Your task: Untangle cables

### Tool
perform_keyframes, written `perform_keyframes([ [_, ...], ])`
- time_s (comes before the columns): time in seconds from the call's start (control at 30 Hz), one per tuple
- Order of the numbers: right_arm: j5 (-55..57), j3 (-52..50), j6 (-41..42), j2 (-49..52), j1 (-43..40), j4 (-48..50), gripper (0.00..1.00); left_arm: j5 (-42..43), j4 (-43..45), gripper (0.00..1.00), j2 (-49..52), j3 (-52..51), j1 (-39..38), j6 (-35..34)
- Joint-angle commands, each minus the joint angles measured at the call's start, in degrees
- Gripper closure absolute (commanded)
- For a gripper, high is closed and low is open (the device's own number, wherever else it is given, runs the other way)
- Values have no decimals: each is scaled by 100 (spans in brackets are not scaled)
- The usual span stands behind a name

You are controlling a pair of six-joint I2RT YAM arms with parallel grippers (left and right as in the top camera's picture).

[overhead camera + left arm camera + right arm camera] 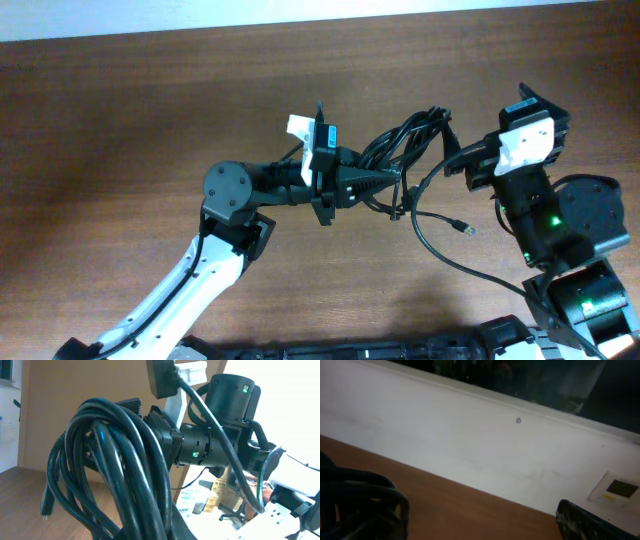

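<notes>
The cables (408,143) are a bunch of black looped cords held above the middle of the brown table (150,110). My left gripper (393,181) reaches in from the left and is shut on the bunch's lower left side. In the left wrist view the loops (115,470) fill the foreground and hide the fingers. My right gripper (451,148) is at the bunch's right edge, open. In the right wrist view the cables (360,502) are at the lower left and one finger (585,522) at the lower right, with bare table between. One loose cord with a small plug (465,229) trails toward the right arm.
The right gripper's camera cable curves through the air back to the right arm. The white wall (470,445) runs along the table's far edge. The left arm's elbow (232,190) is left of centre.
</notes>
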Motion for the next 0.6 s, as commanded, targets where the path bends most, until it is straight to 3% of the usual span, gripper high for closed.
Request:
perform_keyframes([
  [0.0, 767, 79, 70, 52, -348, -195, 0, 625, 160, 100, -219, -9, -70, -59],
  [0.13, -507, 79, 68, 52, -348, -852, 0, 308, 160, 100, -219, -9, 96, -83],
  [0.37, -846, 79, 22, 50, -348, -1475, 0, 166, 162, 100, -219, -9, 555, -232],
  [0.57, 520, 81, -428, 50, -350, -1526, 0, 542, 164, 100, -219, -9, 1095, -621],
])
